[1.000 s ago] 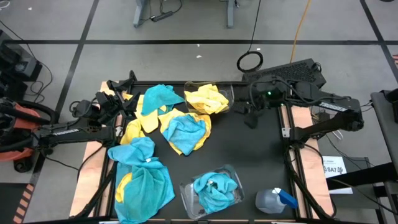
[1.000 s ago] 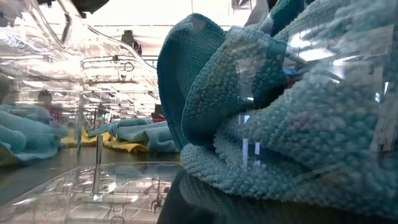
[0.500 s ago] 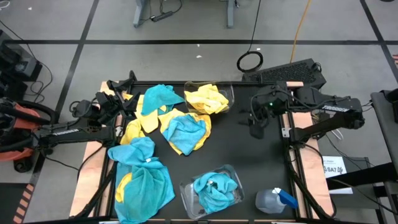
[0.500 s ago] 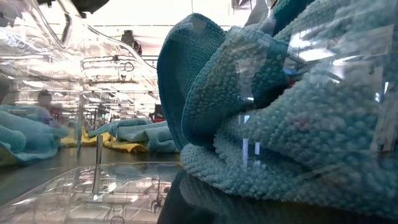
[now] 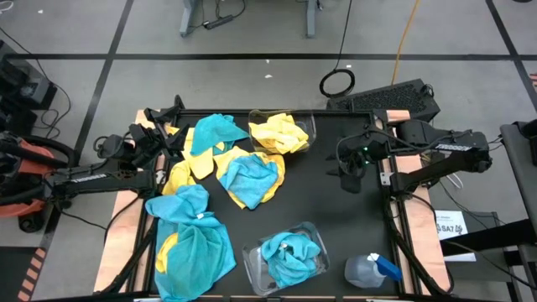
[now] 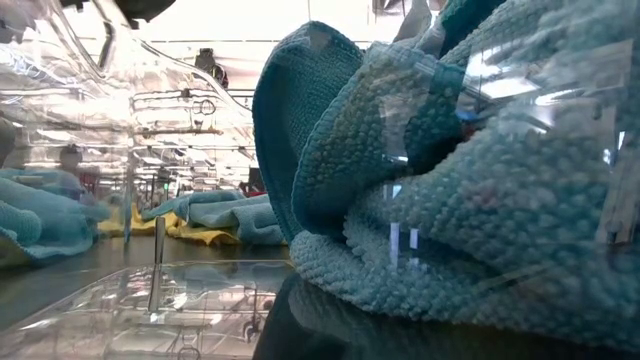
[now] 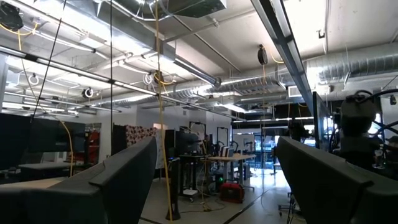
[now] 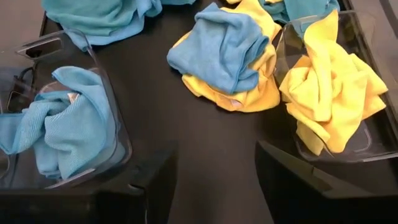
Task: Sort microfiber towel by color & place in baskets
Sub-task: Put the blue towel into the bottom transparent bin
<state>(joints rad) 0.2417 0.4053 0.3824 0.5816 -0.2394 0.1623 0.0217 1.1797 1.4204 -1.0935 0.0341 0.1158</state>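
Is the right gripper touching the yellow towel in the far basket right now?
Apart. The high view shows the right gripper over bare black mat, a clear gap from the yellow towel in its basket.

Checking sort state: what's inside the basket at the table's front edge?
The front basket holds a crumpled turquoise towel, and no yellow shows in it. Whether it is one cloth or several, or what lies beneath it, is covered by its own folds.

Robotics lab in an open industrial hall.
Exposed ceiling ducts, hanging cables and strip lights overhead; concrete floor marked with dark tape lines around the black surface.
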